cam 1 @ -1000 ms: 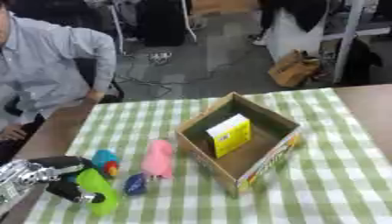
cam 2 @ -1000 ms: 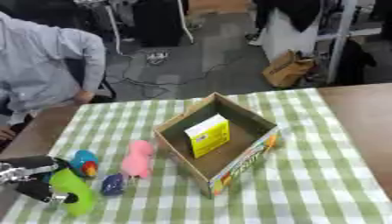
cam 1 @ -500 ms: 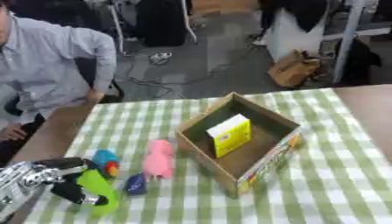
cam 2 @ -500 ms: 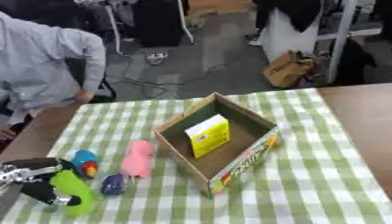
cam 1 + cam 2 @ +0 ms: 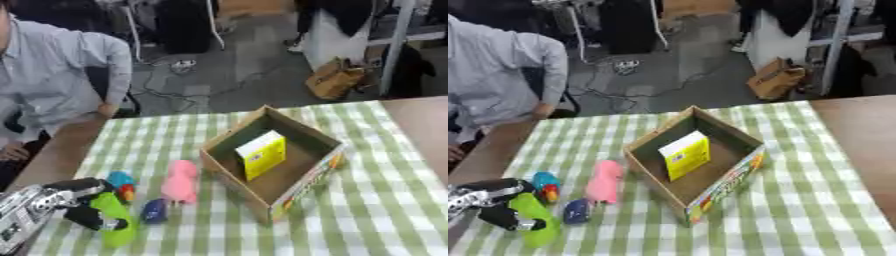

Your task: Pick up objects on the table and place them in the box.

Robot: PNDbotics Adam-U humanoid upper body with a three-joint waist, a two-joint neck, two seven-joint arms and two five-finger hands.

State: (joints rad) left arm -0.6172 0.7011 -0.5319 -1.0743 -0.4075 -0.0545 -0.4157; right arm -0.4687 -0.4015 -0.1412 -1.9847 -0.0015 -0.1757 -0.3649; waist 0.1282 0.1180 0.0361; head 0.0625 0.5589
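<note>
Left hand [image 5: 61, 207] curled around the green toy [image 5: 112, 222] at the table's near-left, well apart from the box [image 5: 302, 187]. Looks light and smooth, probably slippery; grip mid-body.

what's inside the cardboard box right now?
One yellow rectangular packet stands upright inside the open cardboard box, toward its far-left wall. The rest of the visible floor is bare; the near wall hides the strip of floor right behind it.
</note>
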